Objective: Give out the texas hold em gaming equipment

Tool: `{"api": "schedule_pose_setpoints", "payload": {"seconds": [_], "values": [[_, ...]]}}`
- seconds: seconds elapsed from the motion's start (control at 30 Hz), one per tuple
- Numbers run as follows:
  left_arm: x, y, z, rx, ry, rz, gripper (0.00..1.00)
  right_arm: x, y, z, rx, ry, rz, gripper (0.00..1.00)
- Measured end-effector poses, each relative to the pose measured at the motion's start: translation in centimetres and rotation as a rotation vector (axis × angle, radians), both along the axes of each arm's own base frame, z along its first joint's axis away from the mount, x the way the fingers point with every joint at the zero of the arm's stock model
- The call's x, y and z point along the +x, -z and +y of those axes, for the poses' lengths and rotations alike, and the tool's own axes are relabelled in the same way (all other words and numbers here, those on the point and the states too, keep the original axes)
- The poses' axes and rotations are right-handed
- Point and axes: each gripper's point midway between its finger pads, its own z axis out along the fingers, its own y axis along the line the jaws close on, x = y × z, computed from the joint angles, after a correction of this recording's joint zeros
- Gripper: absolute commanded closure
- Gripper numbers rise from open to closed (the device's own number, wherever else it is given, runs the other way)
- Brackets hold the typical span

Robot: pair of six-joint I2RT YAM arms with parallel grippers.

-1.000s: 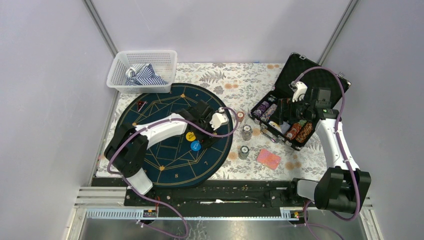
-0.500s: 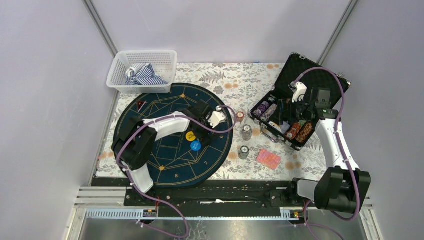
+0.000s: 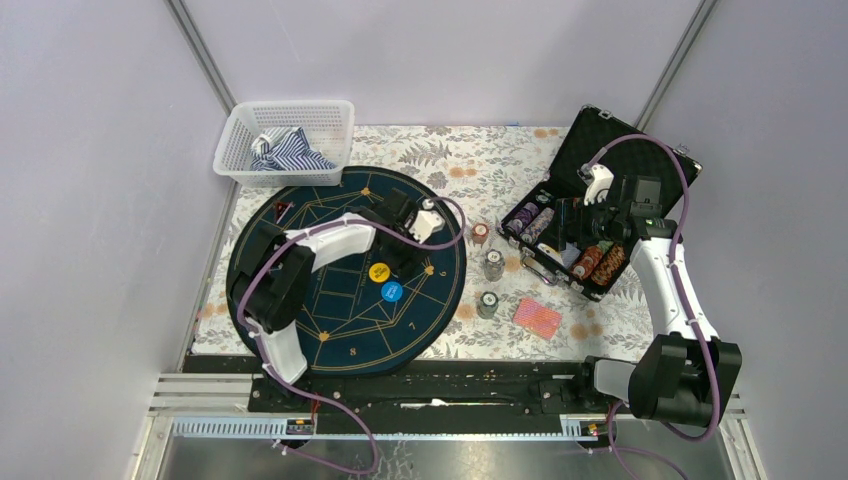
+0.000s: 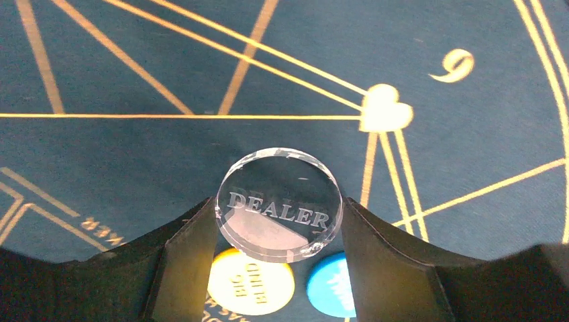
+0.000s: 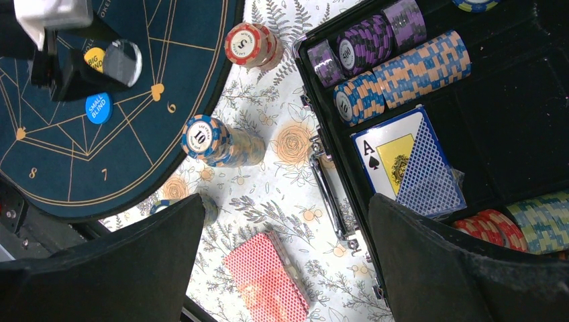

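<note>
**Rim pinch on the dealer disc is the weak point**

Top view: my left gripper [image 3: 399,250] hangs over the right half of the round mat [image 3: 300,310]. It is close over the yellow BIG BLIND disc [image 3: 379,271] and the blue SMALL BLIND disc [image 3: 391,292], which lie on the mat. My right gripper [image 3: 577,226] is well off the mat to its right, over the open case [image 3: 612,135]. Three chip stacks [image 3: 493,264] and the red-backed deck [image 3: 538,318] sit just off the mat's right edge.

Left wrist view: the fingers pinch the clear DEALER disc [image 4: 278,201] by its rim, tilted and raised off the mat. I judge this hold thin. The disc is smooth plastic gripped across a curved edge, so it could squirt out or swivel if I swing fast. Dropped from here, it would likely strike the two blind discs and shift them, or roll off the mat.

Right wrist view: the right jaws are spread wide with nothing between them. If I bring them down carelessly, a finger could clip the case wall. It could also topple the chip stack nearest the mat's edge.
</note>
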Motion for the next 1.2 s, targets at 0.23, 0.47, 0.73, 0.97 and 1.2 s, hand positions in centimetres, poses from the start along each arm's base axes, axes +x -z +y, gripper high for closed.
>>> {"api": "schedule_pose_setpoints", "payload": {"seconds": [0.23,0.47,0.73,0.97,1.2], "values": [[6.2,-2.4,2.3,-0.020,-0.132,-0.077,0.42,0.0,0.0,0.0,0.000,-0.001,0.001,0.00],[14.7,-7.5,4.0,-0.090,-0.257,-0.219,0.44,0.0,0.1,0.0,0.000,-0.001,0.003,0.00],[19.0,-7.7,4.5,-0.109,-0.308,-0.248,0.44,0.0,0.2,0.0,-0.001,-0.003,0.005,0.00],[19.8,-4.5,3.7,-0.096,-0.314,-0.195,0.43,0.0,0.2,0.0,-0.002,-0.003,0.005,0.00],[19.7,-2.8,3.8,-0.090,-0.321,-0.154,0.43,0.0,0.2,0.0,-0.002,-0.003,0.005,0.00]]}}
